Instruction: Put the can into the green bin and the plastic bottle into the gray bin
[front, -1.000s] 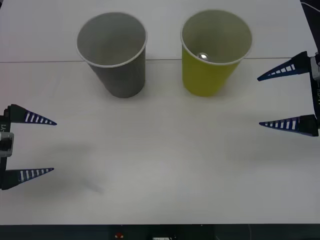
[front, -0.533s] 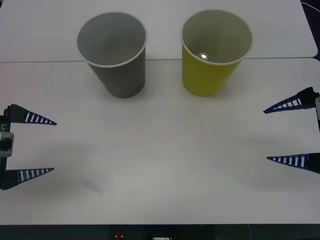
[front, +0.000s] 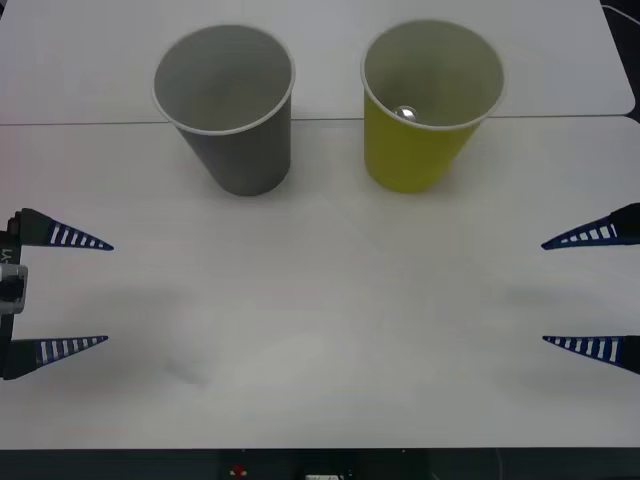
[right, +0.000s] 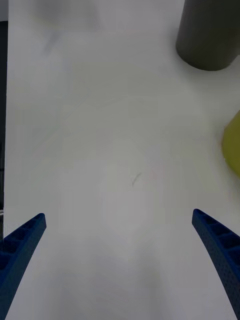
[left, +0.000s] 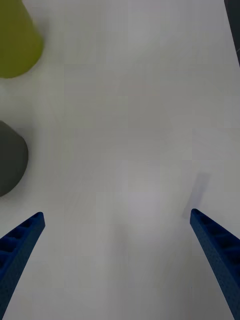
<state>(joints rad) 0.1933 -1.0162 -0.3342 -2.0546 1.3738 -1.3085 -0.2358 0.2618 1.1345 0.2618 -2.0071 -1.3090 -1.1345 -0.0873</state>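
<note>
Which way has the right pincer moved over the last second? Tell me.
Yes: the right pincer, open, pulled back from beside the green bin toward the table's near right edge.

White tabletop (front: 330, 300), matte, seam line running across far part behind bins. Two cup-shaped bins standing upright on it, side by side, near each other but apart: gray bin (front: 235, 140) on left, green bin (front: 415, 150) on right. Both sit right about on that seam. Faint small dark scuff mark (right: 135, 178) on surface in right wrist view. Dark edge along near side.
</note>
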